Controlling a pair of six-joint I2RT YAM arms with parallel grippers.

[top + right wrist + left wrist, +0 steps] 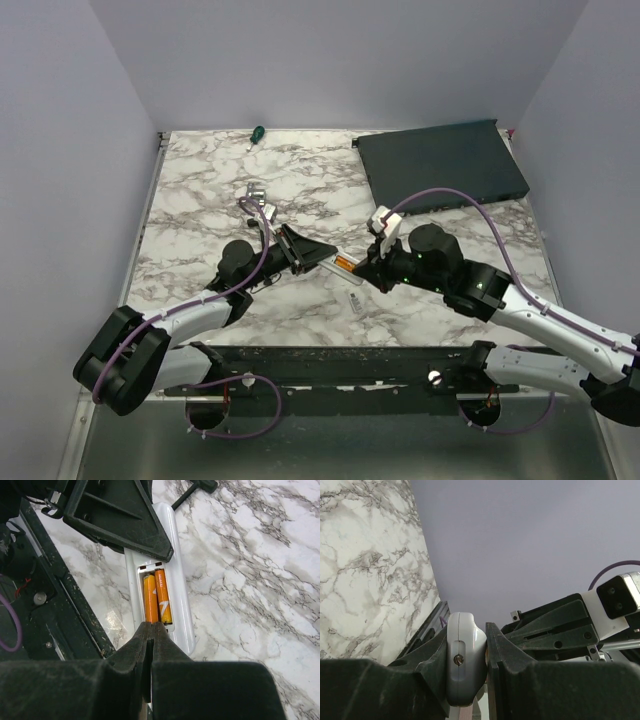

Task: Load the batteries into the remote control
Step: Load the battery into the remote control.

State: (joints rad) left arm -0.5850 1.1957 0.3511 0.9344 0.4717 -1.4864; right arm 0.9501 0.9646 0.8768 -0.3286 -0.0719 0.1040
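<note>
Two orange batteries [156,600] are lying inside the white remote [180,585], left pincer [468,635] gripping it, right pincer [151,627] closed just beside their ends.

Left hand [322,256] and right hand [360,268] block both ends of remote control [179,555]

Top camera looks down; wrist cameras closely share the remote control [181,595].

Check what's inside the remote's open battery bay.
Two orange batteries lie side by side in the remote control's bay. The right gripper's shut fingertips cover part of the bay's near end, so seating there can't be seen.
</note>
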